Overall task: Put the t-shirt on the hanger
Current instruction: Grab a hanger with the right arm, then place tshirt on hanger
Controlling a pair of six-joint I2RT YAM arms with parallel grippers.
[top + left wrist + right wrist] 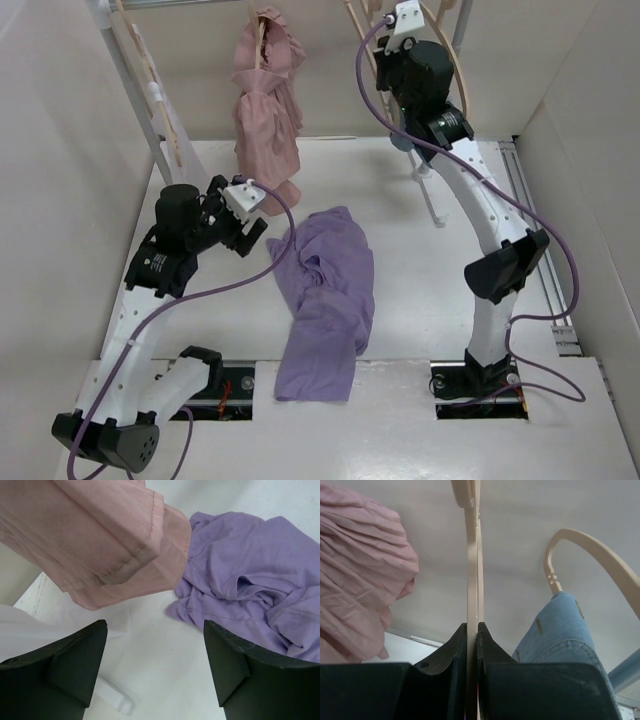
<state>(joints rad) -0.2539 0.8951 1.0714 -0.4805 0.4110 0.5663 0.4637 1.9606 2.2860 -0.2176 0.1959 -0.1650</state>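
Note:
The lavender t-shirt (325,300) lies crumpled on the white table between the arms. It also shows at the right of the left wrist view (250,580). My left gripper (250,235) is open and empty, just left of the shirt's upper edge. In its wrist view the gripper (155,624) hovers over bare table, with the shirt beyond the right finger. My right gripper (388,48) is raised at the back rail and is shut on the thin beige hanger (472,570), which stands edge-on between the gripper's (472,625) closed fingers. A beige strip of a hanger (356,28) shows beside it.
A dusty pink garment (265,100) hangs at the back centre, its hem above my left gripper (100,535). A blue-grey garment (560,630) hangs on a like hanger (590,550) right of the held one. White rack legs (135,90) and a rack foot (432,205) stand on the table.

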